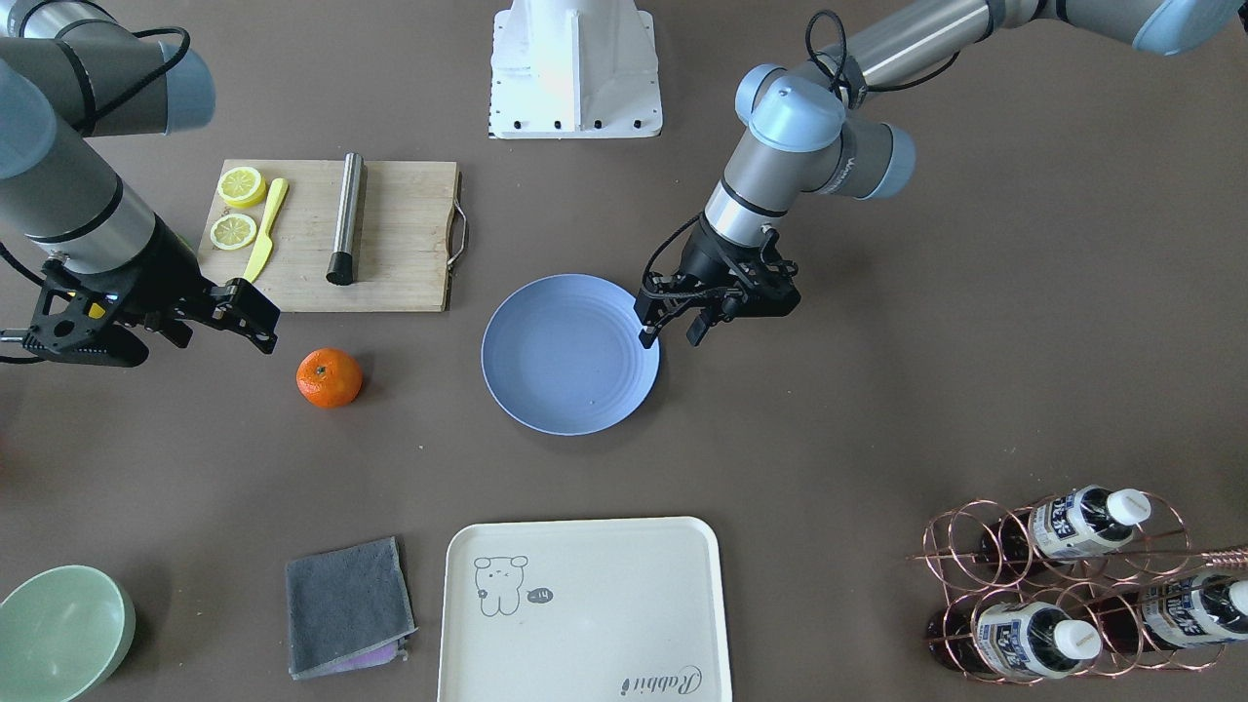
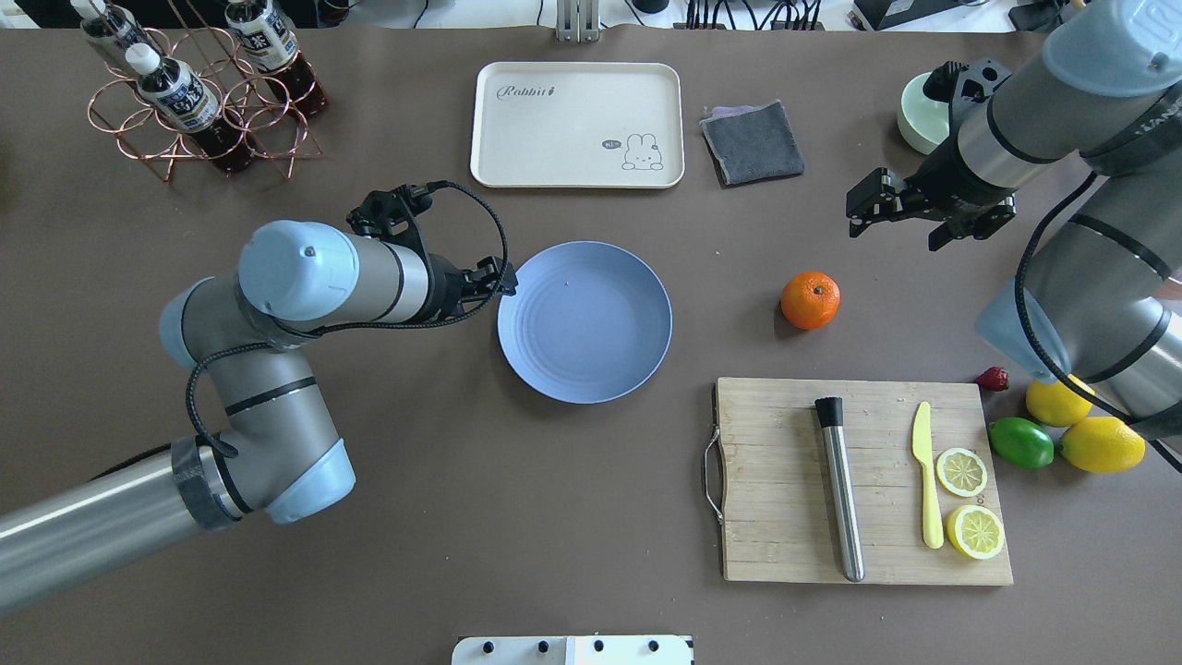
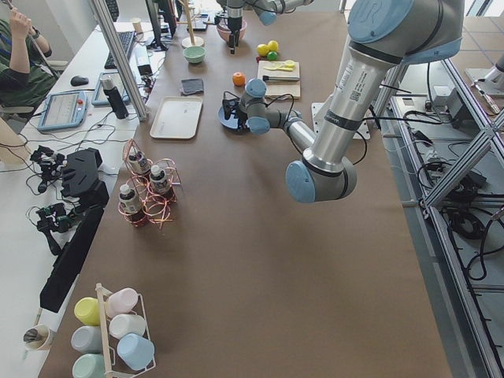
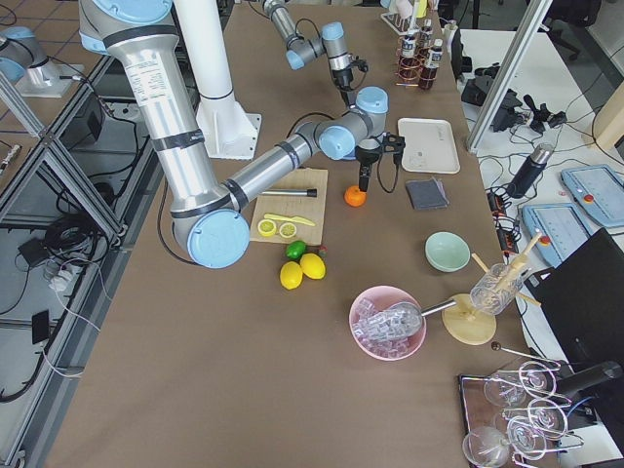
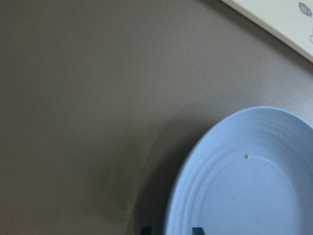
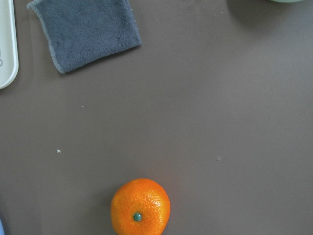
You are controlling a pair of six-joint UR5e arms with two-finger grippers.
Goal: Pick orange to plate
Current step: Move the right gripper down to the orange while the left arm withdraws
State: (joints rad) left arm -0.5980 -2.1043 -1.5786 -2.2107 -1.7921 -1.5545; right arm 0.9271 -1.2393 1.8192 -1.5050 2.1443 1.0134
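The orange [image 1: 330, 377] [image 2: 810, 299] lies alone on the brown table, between the cutting board and the grey cloth, with its green stem dimple up in the right wrist view [image 6: 140, 207]. The light-blue plate [image 1: 570, 353] [image 2: 584, 321] is at mid-table with nothing on it. My right gripper [image 1: 261, 322] [image 2: 861, 209] hangs open above the table, a short way from the orange and holding nothing. My left gripper [image 1: 671, 336] [image 2: 503, 277] is open at the plate's edge. In the left wrist view its fingertips [image 5: 197, 229] stand on either side of the plate's rim [image 5: 172, 205].
A wooden cutting board [image 2: 785, 434] carries a steel cylinder [image 2: 839, 488], a yellow knife [image 2: 926, 480] and two lemon halves [image 2: 961, 472]. Whole lemons [image 2: 1101, 443], a lime [image 2: 1020, 442], the cream tray [image 2: 577, 125], grey cloth [image 2: 753, 141], pale-green bowl [image 1: 58, 629] and bottle rack [image 2: 199, 97] ring the work area.
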